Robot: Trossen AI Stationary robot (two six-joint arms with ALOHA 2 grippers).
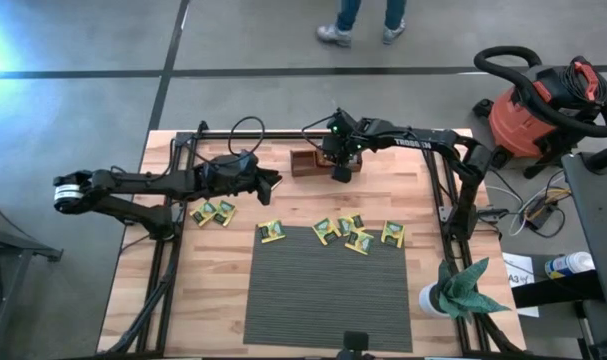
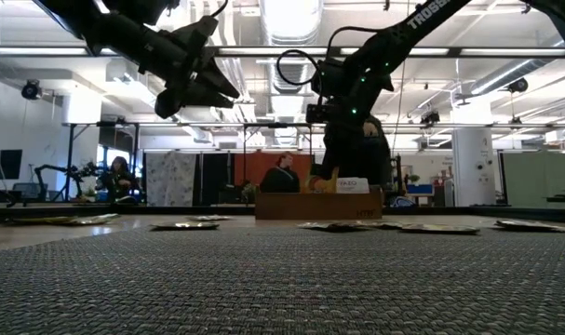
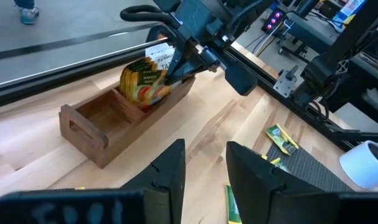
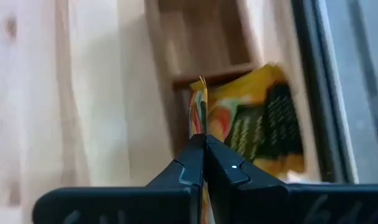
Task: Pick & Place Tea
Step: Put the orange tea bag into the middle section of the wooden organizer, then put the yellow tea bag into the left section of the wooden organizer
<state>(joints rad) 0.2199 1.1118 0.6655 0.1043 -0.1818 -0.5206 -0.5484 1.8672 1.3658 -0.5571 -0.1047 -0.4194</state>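
Note:
A brown wooden tray [image 1: 305,162] [image 3: 83,124] stands at the table's far middle. Several yellow tea sachets [image 3: 139,84] stand upright in one of its compartments. My right gripper [image 1: 340,172] [image 4: 204,140] hangs over that compartment, shut on one tea sachet [image 4: 202,102]. My left gripper [image 1: 276,182] [image 3: 204,148] hovers left of the tray, open, with nothing between its fingers. Several more sachets [image 1: 351,232] lie flat on the wood beside the far edge of a dark ribbed mat [image 1: 328,290], and two [image 1: 213,212] lie under the left arm. My right gripper pinches the sachet between its two fingers at one edge [image 4: 203,134], seen edge-on as one thin sheet. The fingers come from above, slanting steeply down. The sachet points down past the fingertips toward the sachets standing in the tray; whether it touches them I cannot tell.
A white cup with a green plant [image 1: 458,290] stands at the table's near right corner. A red shop vacuum [image 1: 533,110] sits on the floor beyond the right edge. A person's feet [image 1: 363,30] show on the floor past the far edge.

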